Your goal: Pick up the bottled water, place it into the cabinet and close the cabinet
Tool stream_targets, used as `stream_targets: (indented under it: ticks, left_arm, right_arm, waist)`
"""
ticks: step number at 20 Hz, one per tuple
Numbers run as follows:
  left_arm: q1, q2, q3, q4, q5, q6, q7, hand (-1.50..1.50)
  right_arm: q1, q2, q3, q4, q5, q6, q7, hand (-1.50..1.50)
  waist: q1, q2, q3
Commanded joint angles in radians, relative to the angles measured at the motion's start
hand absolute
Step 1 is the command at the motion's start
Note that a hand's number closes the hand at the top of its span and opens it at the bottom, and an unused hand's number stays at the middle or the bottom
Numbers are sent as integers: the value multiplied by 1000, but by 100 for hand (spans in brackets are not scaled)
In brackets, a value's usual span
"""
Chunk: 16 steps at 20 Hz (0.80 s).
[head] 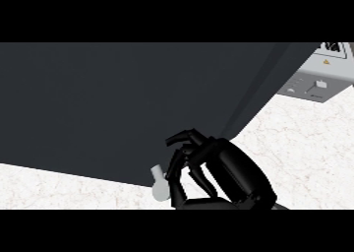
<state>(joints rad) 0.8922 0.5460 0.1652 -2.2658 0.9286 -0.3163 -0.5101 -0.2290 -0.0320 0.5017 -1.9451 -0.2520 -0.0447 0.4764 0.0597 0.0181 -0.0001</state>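
The largest thing you see is the cabinet [100, 108], a dark, flat-faced mass that fills the upper left and middle of your view, up and to the left of the fingers. Its long right edge runs as a slanted line from the top down to just above the hand, and its lower edge slants across the left side, ending at a corner just left of the fingers.

Under it lies the surface [310, 147], white and marbled, showing to the right of the fingers and in a strip to their lower left.

Far up and to the right of the fingers, well apart from them, stands a grey appliance [319, 78] with a small panel of controls on its face.

Your right hand [227, 172] comes in from the lower edge, black, its back turned up. The fingers [184, 140] are curled, their tips at the cabinet's lower corner where the two edges meet.

The bottle [160, 183] is the smallest thing: a pale sliver just left of the fingers, peeking out beside them below the cabinet's corner. The fingers are curled beside it and hide most of it.

Your left hand does not show.
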Motion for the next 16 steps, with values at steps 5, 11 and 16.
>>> stream_targets:
  ticks: [5, 11, 16]
  left_arm:
    - [54, -27, 108, 58, 76, -117, -3, -150]
    - [121, -100, 173, 36, 77, -207, 20, -150]
    - [104, -97, 247, 69, 131, -243, 56, -150]
  right_arm:
    - [-328, 22, -281, 273, -213, 92, -66, 150]
    - [-456, 12, -345, 484, -208, 164, -136, 150]
    - [-579, 17, -382, 616, -239, 225, -127, 150]
  waist:
    - [-19, -14, 0]
    - [-30, -18, 0]
    - [-33, -17, 0]
